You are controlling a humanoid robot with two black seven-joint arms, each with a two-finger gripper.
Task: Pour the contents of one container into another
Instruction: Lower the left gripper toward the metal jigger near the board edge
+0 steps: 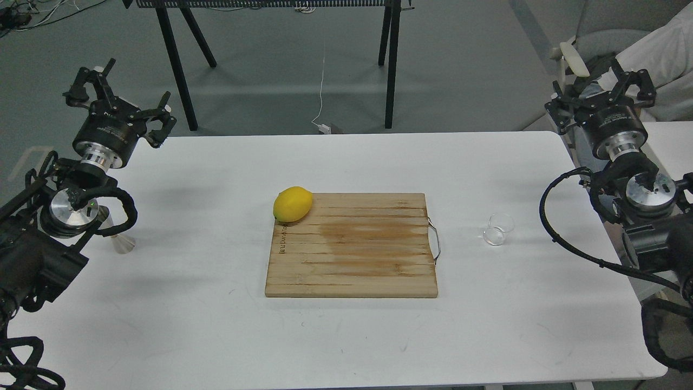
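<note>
A small clear glass beaker [498,229] stands upright on the white table, right of the cutting board. The steel jigger [120,238] stands at the table's left edge, partly hidden behind my left arm. My left gripper [122,95] is raised over the far left corner, fingers spread open and holding nothing, well above and behind the jigger. My right gripper [601,89] hovers past the table's far right edge, also open and empty, far from the beaker.
A wooden cutting board [352,249] with a metal handle lies mid-table, with a yellow lemon [292,204] on its far left corner. Black stand legs [178,65] rise behind the white table [216,325]. Cables loop from my right arm.
</note>
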